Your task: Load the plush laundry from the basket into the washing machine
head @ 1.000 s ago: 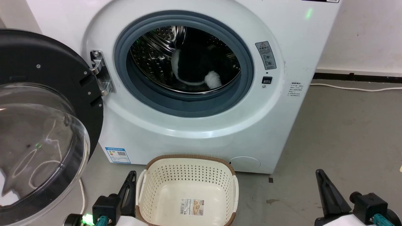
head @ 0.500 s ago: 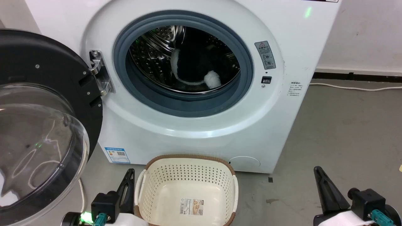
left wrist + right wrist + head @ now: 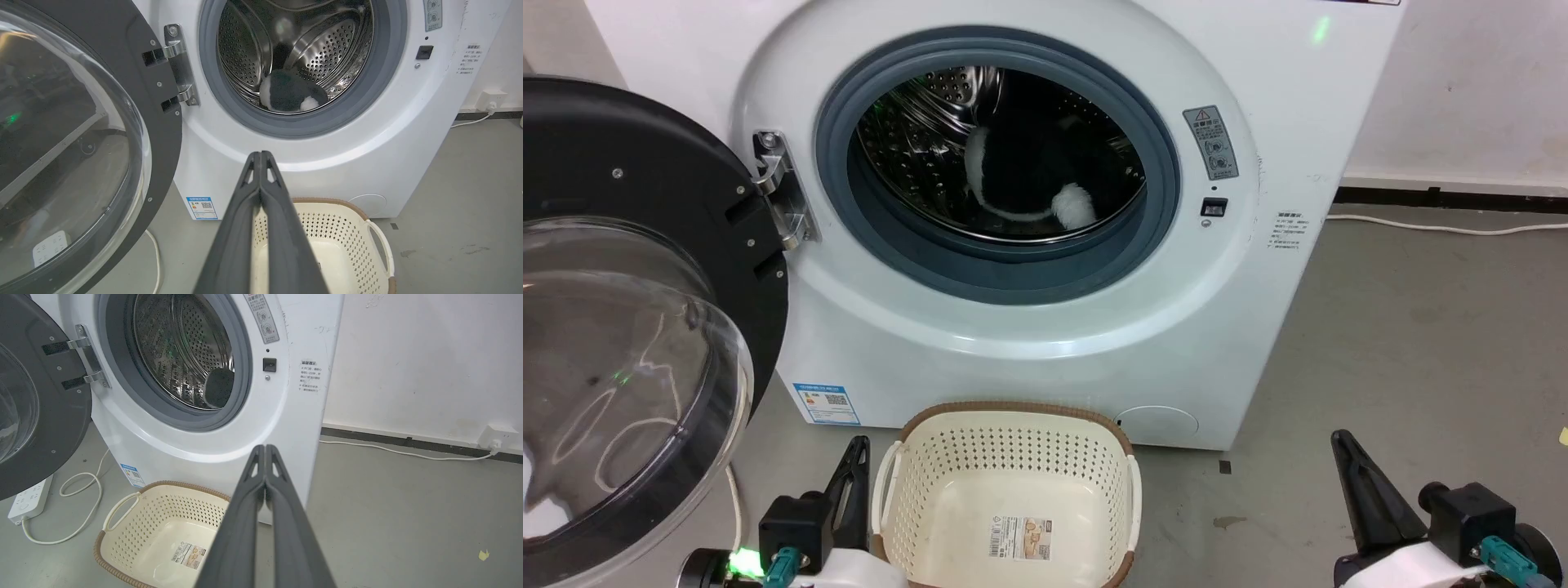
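One load looks finished: head view, plush (image 3: 1029, 175) lies inside the washer (image 3: 1029, 359), basket (image 3: 1013, 445) empty before it. Left wrist view: left gripper (image 3: 260, 157) closed, empty, facing the washer. Right wrist view: right gripper (image 3: 265, 451) likewise. Next, likely swinging the door (image 3: 49, 428) closed.

washing machine (image 3: 1029, 359): I see a white body, a grey-blue gasket (image 3: 1005, 282), and a shiny steel drum (image 3: 907, 155) dotted with holes.
door (image 3: 645, 147): black frame, clear bubble.
plush laundry (image 3: 1029, 171): black with white furry patches.
basket (image 3: 1013, 457): I see cream walls with rows of small holes and a brown woven-look rim.
floor (image 3: 1405, 343): grey.
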Motion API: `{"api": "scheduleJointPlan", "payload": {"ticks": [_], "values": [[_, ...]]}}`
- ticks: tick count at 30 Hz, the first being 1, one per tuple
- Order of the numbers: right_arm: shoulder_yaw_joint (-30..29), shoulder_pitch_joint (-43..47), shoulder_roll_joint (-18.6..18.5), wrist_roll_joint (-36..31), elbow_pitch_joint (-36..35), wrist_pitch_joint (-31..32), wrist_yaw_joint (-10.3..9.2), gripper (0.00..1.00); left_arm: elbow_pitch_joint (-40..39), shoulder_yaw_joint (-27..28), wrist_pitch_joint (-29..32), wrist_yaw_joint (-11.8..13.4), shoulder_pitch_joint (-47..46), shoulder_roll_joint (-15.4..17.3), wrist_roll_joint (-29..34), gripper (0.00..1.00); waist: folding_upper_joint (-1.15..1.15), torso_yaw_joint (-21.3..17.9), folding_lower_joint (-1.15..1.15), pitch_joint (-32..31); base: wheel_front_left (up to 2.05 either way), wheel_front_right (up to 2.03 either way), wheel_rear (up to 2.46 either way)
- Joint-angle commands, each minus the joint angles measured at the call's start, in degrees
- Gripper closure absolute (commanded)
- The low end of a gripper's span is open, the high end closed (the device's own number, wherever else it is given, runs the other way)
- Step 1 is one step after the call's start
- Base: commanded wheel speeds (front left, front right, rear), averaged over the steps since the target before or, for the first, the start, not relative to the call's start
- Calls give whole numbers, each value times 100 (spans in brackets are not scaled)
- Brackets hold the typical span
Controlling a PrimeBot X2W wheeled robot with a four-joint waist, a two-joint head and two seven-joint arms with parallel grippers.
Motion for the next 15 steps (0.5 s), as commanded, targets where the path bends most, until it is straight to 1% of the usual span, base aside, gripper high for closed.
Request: {"api": "scheduleJointPlan", "payload": {"ticks": [1, 15], "values": [[11, -88, -1, -46, -49, 24, -3, 100, -57, 38, 33, -21, -96, -12, 40, 100, 0, -1, 0, 1, 0, 0, 0], [35, -133, -2, -113, -115, 176, -3, 100, -152, 123, 185, -35, -120, -48, 115, 100, 0, -14, 0, 7, 0, 0, 0]]}}
